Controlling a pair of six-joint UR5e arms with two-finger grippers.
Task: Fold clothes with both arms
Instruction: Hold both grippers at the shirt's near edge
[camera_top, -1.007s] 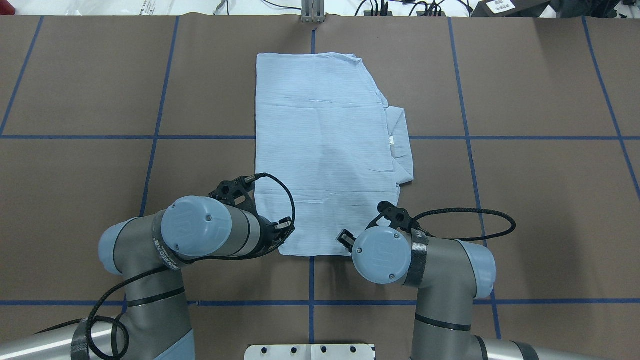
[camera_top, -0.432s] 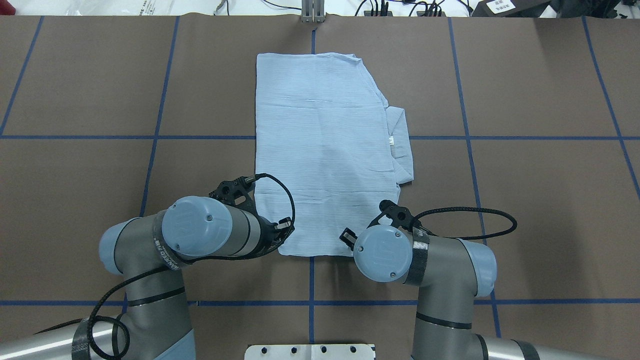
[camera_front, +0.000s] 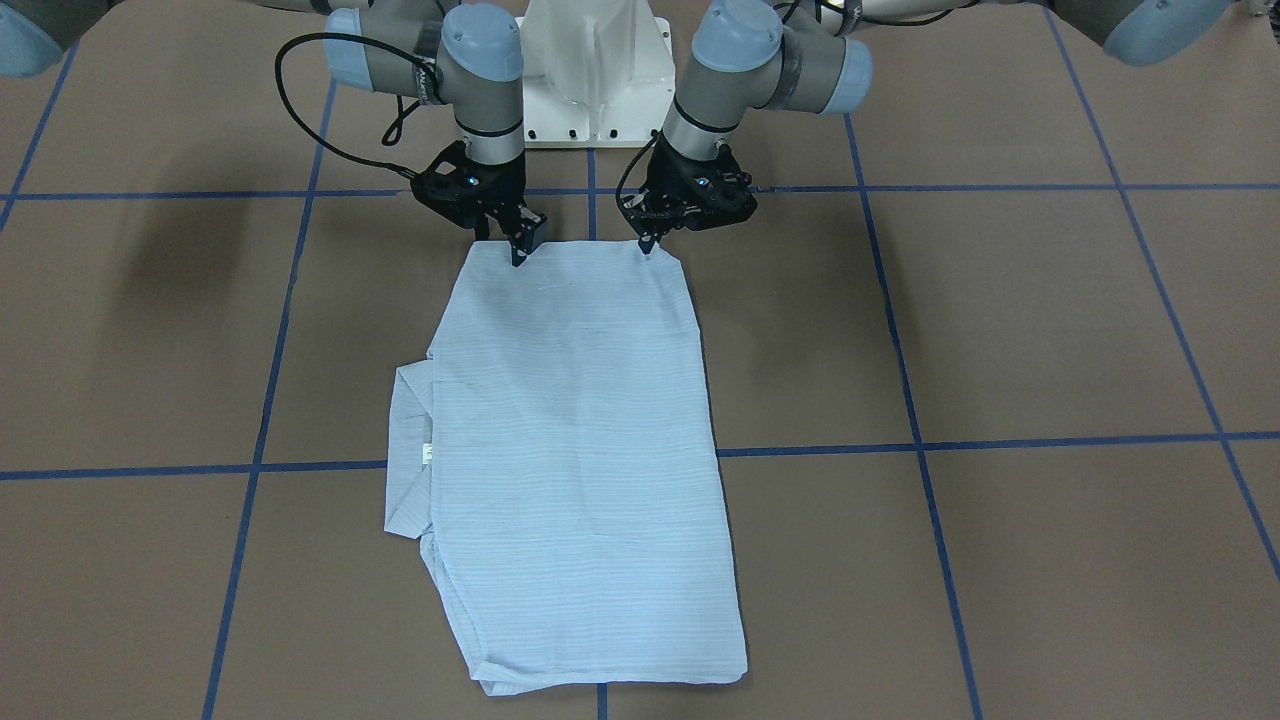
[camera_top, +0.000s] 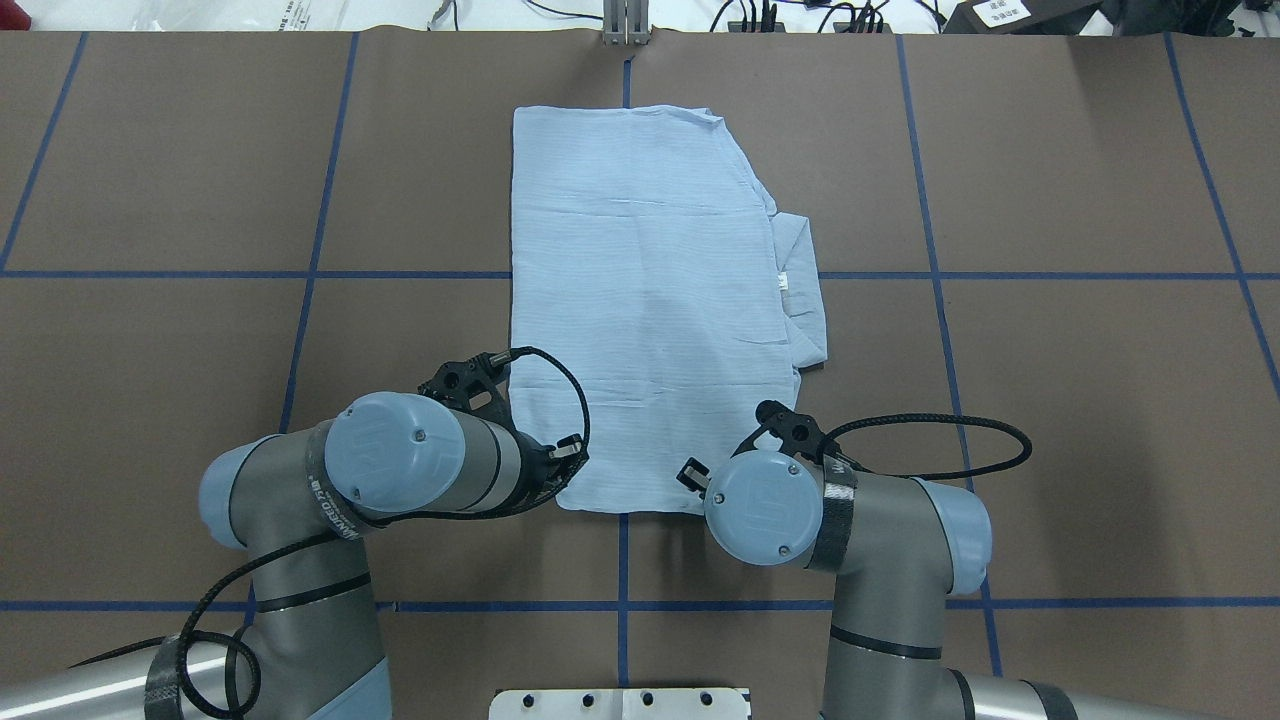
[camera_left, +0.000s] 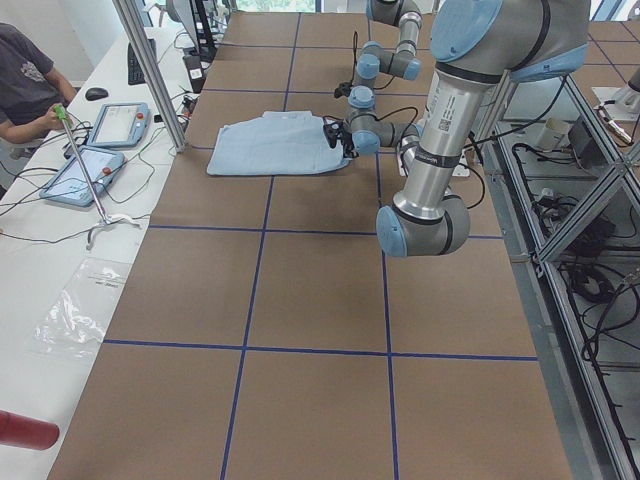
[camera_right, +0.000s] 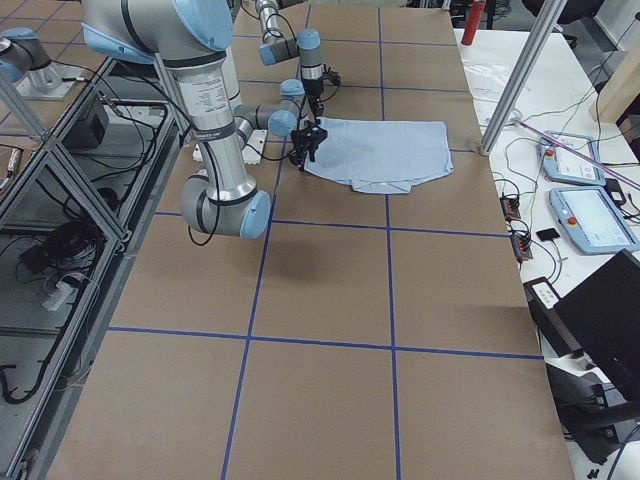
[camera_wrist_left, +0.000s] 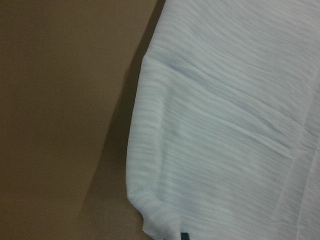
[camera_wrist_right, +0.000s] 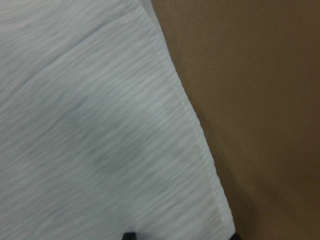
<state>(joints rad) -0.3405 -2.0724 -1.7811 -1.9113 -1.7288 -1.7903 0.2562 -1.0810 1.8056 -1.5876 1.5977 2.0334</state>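
Note:
The light-blue shirt (camera_top: 640, 300) lies flat on the table, folded into a long rectangle, with its collar sticking out on the robot's right side (camera_front: 410, 440). My left gripper (camera_front: 646, 245) is at the shirt's near left corner, and its fingertips (camera_wrist_left: 185, 236) are together on the fabric edge. My right gripper (camera_front: 522, 245) is at the near right corner. Its two fingertips (camera_wrist_right: 130, 235) stand apart, on either side of the hem corner. In the overhead view both wrists (camera_top: 760, 508) hide the fingers.
The brown table (camera_top: 1050, 400) has blue tape grid lines. The white pedestal base (camera_front: 595, 70) stands between the arms. Tablets and cables (camera_left: 95, 140) lie on the operators' bench beyond the far edge, and a person sits there.
The right wrist has shifted very slightly. The shirt and the left arm have not moved.

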